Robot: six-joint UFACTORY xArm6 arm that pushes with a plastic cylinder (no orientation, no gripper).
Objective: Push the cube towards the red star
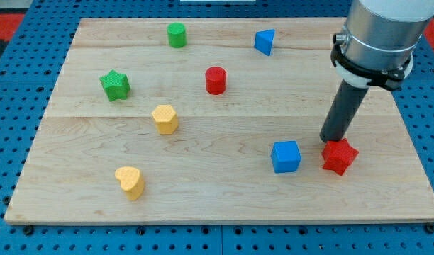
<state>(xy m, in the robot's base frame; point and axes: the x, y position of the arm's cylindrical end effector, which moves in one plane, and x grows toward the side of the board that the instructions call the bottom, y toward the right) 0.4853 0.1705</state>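
Observation:
The blue cube [286, 156] sits on the wooden board [203, 191] at the lower right. The red star [340, 156] lies just to its right, a small gap between them. My tip [333, 139] stands at the red star's upper left edge, touching or almost touching it, and up and to the right of the cube. The dark rod rises from there to the grey arm at the view's top right.
A red cylinder [215, 80], a blue triangular block [265, 42] and a green cylinder [176, 35] lie toward the top. A green star [115, 85], a yellow hexagonal block [164, 118] and a yellow heart [130, 182] lie on the left.

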